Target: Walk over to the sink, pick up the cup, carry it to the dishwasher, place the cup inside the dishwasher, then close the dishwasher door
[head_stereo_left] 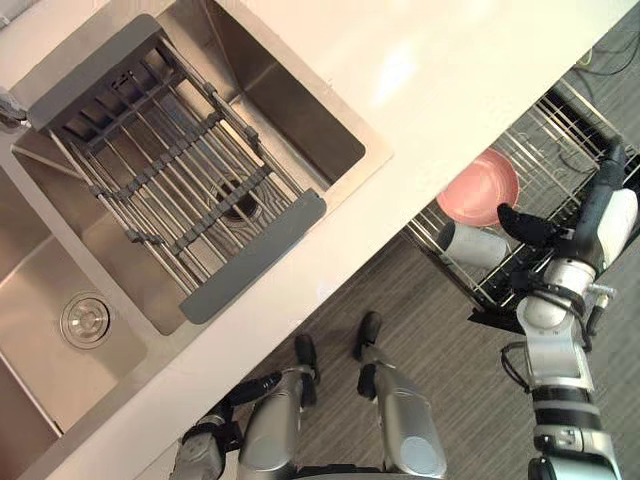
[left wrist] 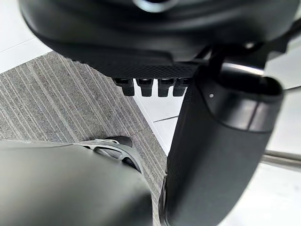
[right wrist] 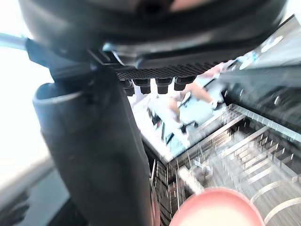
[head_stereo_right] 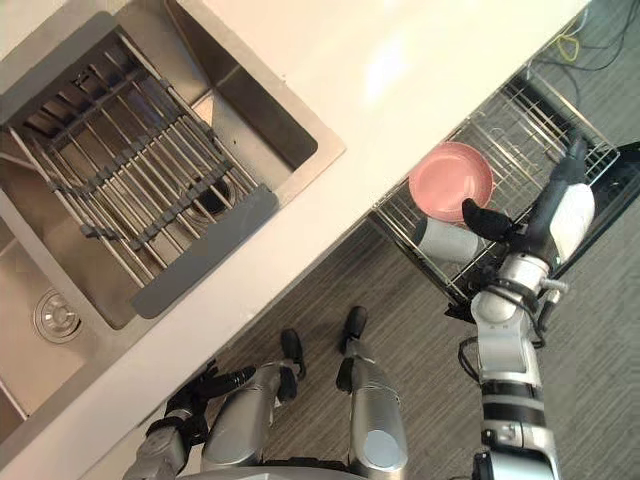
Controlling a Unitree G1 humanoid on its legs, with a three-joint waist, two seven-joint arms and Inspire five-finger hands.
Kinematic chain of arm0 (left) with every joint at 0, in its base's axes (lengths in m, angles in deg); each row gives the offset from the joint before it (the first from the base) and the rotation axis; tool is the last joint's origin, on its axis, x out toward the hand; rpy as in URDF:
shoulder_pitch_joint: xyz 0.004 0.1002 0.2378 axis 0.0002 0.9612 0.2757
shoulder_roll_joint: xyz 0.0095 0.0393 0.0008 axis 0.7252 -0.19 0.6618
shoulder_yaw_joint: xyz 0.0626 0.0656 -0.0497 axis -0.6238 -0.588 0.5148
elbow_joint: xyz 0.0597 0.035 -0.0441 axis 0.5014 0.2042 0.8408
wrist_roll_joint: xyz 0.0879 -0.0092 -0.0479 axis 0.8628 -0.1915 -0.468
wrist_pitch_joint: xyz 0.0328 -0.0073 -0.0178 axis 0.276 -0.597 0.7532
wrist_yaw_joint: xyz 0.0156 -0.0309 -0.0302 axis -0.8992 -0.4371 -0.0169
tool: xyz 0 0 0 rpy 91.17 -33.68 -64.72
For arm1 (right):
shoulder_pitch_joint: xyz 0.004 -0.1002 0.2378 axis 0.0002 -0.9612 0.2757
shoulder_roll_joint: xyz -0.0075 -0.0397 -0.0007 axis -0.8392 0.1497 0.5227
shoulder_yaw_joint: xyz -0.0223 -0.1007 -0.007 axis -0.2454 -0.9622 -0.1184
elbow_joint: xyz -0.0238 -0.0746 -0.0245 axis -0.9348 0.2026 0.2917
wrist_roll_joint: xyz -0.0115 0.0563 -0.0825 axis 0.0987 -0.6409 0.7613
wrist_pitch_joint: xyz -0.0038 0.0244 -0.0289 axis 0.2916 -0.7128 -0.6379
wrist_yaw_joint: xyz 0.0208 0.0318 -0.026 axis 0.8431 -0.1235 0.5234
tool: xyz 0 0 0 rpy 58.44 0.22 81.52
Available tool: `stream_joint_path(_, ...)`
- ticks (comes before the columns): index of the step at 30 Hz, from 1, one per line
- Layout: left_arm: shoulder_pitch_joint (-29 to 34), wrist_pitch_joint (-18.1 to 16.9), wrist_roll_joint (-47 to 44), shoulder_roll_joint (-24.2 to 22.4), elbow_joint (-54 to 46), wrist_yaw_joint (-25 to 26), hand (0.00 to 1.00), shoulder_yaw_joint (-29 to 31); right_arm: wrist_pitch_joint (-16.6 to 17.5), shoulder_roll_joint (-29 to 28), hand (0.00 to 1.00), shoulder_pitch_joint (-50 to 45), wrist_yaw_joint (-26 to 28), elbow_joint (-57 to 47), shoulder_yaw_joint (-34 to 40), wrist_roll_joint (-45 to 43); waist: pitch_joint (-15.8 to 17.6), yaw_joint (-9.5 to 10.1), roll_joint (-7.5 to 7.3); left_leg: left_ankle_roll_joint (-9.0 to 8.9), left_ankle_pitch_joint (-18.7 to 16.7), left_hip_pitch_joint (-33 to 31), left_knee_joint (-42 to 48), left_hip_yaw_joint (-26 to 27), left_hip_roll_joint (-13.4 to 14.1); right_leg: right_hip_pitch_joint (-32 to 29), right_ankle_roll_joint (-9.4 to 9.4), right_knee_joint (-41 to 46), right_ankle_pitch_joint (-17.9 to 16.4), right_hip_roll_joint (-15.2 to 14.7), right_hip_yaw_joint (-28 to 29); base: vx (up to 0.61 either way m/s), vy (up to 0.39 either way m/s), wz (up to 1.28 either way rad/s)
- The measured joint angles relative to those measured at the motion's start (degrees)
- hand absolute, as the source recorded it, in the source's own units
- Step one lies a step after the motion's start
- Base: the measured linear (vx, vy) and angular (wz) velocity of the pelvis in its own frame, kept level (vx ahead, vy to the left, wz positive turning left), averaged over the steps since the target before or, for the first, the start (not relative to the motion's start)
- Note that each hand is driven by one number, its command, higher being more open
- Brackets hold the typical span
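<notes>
The cup (head_stereo_left: 473,246) lies in the dishwasher rack (head_stereo_left: 560,125) beside a pink bowl (head_stereo_left: 480,187). The right hand (head_stereo_left: 597,212) hovers there with straight fingers, its thumb seemingly just clear of the cup. The left hand (head_stereo_right: 182,413) hangs relaxed.

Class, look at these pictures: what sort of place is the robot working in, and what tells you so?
Most likely a kitchen: a steel sink set in a pale countertop, and a pulled-out dishwasher rack holding a pink bowl and a cup.

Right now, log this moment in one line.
cup: lying in rack beside bowl | right hand: open, over rack, next to cup | left hand: open, low
</notes>
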Motion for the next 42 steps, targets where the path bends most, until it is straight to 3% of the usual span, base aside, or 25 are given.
stream_joint_path(4, 1.91, 0.00, 2.03, 0.26, 1.92, -0.35, 1.00, 0.91, 1.04, -2.94, 1.00, -3.99, 0.03, -4.63, 3.47, 0.15, -2.56, -0.81, -1.09, 0.04, 0.17, 2.32, -1.81, 0.88, -0.34, 2.04, 0.36, -2.19, 0.82, 0.41, 0.93, 0.06, 0.052, -0.13)
stream_joint_path(10, 5.16, 0.00, 3.46, -0.44, 4.27, -0.39, 1.00, 3.23, 5.46, -9.52, 1.00, -12.27, 0.21, -6.72, 10.08, -3.92, -6.23, -1.37, -1.96, -0.02, 0.17, 7.44, -4.40, 1.56, -0.61, 6.44, 0.51, -3.91, 0.87, 0.96, 1.84, 0.06, 0.043, -0.08)
stream_joint_path(17, 9.75, 0.22, 4.74, -2.69, 5.37, -0.20, 1.00, 5.00, 9.50, -18.96, 1.00, -23.33, 3.15, -0.97, 10.32, -17.56, -11.70, -2.26, -0.29, -0.74, -0.15, 12.58, -5.86, 2.30, -0.43, 10.80, 1.08, -3.32, -0.60, 0.94, 2.10, 0.00, 0.027, -0.05)
stream_joint_path(21, 11.20, 0.33, 4.77, -3.90, 5.38, 0.81, 1.00, 6.22, 10.86, -23.37, 1.00, -28.34, 3.51, 3.39, 10.43, -23.28, -13.05, -2.46, 0.46, -0.97, -0.92, 14.72, -6.35, 3.94, 0.68, 10.28, -0.70, 2.09, -3.80, 0.74, 2.11, -0.03, -0.040, -0.03)
stream_joint_path(28, 12.55, 0.59, 5.80, -5.01, 5.33, 1.59, 1.00, 8.05, 15.69, -23.56, 1.00, -29.40, 11.94, 10.94, 12.56, -34.67, -15.35, -2.15, 1.41, -3.99, -0.54, 16.77, -5.35, 7.45, 3.58, 12.09, 0.10, 2.90, -6.06, 1.17, -0.13, 0.02, -0.073, 0.14)
stream_joint_path(32, 12.32, 0.85, 5.85, -4.95, 5.32, 1.25, 1.00, 7.98, 18.26, -23.43, 1.00, -27.51, 17.74, 11.68, 12.95, -39.26, -15.54, -1.11, 1.38, -4.08, -0.53, 17.19, -5.12, 7.55, 3.72, 12.85, 0.12, 2.91, -6.09, 1.18, -0.28, 0.00, 0.000, 0.00)
stream_joint_path(39, 11.72, 0.92, 5.90, -4.67, 5.32, 0.53, 1.00, 7.68, 18.65, -20.91, 1.00, -23.48, 24.17, 18.24, 14.89, -43.75, -15.56, 0.01, 1.39, -4.13, -1.26, 16.93, -3.98, 7.42, 3.91, 13.14, 0.11, 3.46, -6.48, 0.94, -0.63, 0.00, 0.002, 0.02)
stream_joint_path(42, 10.82, 0.90, 5.87, -4.24, 5.26, 0.29, 1.00, 6.66, 17.22, -19.72, 1.00, -20.95, 26.68, 21.55, 16.93, -47.65, -15.43, 1.02, 1.49, -4.14, -1.89, 15.30, -2.36, 7.34, 4.31, 11.49, -0.27, 4.99, -7.40, 0.69, -0.76, -0.01, -0.018, 0.03)
